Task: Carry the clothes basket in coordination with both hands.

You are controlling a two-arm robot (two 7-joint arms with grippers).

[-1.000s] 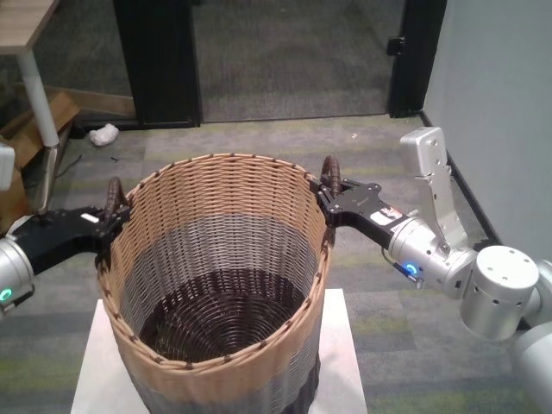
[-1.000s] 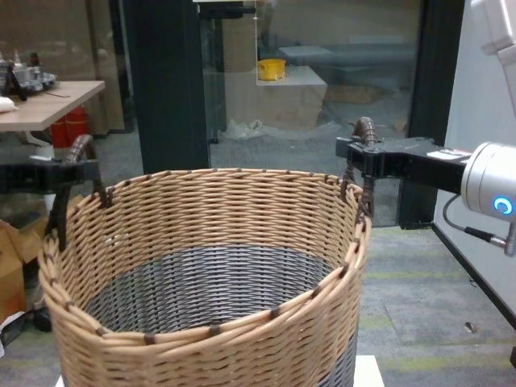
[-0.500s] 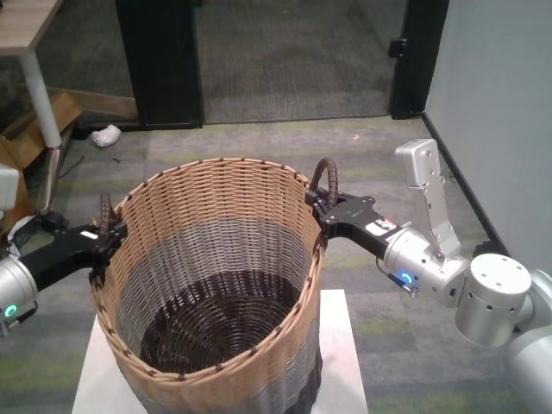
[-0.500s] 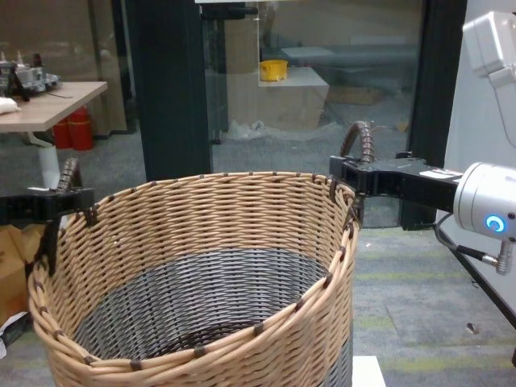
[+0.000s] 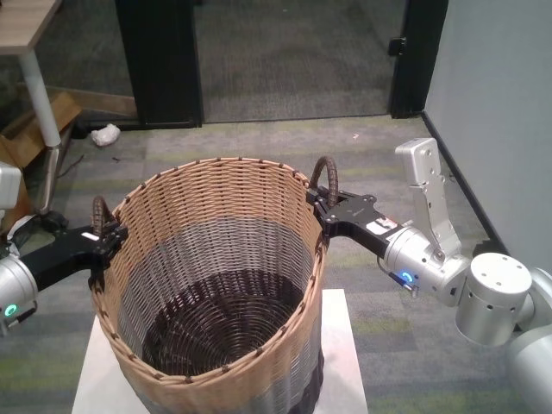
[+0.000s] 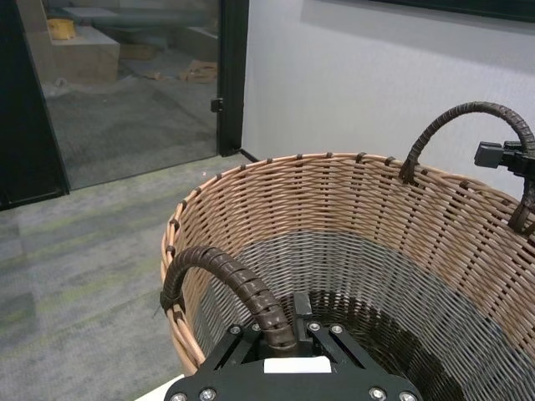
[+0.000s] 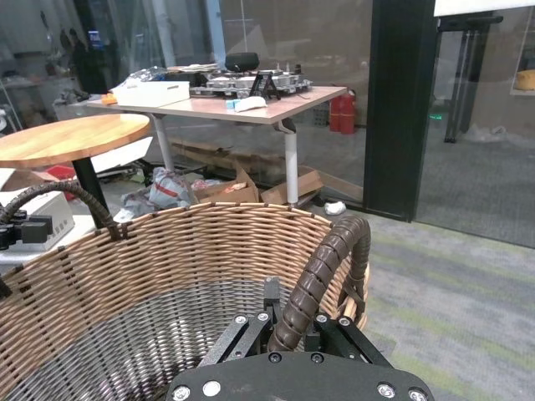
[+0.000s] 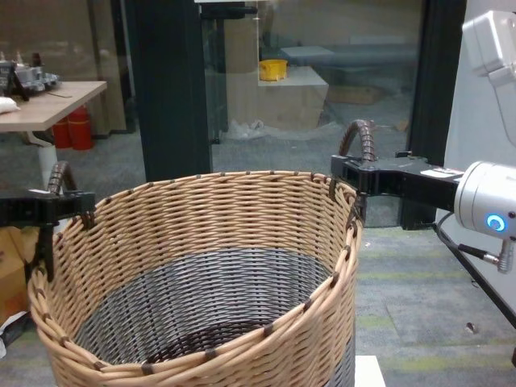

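The clothes basket (image 5: 211,293) is filling the lower middle of the head view, with its round open top tipping a little down toward the left of the frame. It is sitting over a white stand (image 5: 345,362) that is showing at the bottom of the frame. The left gripper (image 5: 97,240) is reaching in from the lower left of the head view and is opening around the brown loop handle (image 5: 98,211) on the left side of the rim. In the left wrist view this handle (image 6: 230,280) is curving up from the rim and going down between the black fingers (image 6: 251,338). The right gripper (image 5: 332,210) is coming in from the right of the frame on a silver arm (image 5: 431,259) with a blue light, and it is starting to open around the other loop handle (image 5: 325,177) on the right side of the rim. In the right wrist view that handle (image 7: 322,276) is standing up between the fingers (image 7: 272,313), which are loosening around it. In the chest view the right handle (image 8: 359,137) is sitting higher than the left handle (image 8: 56,176). A wooden table (image 8: 44,93) is standing far back at the upper left of the chest view.
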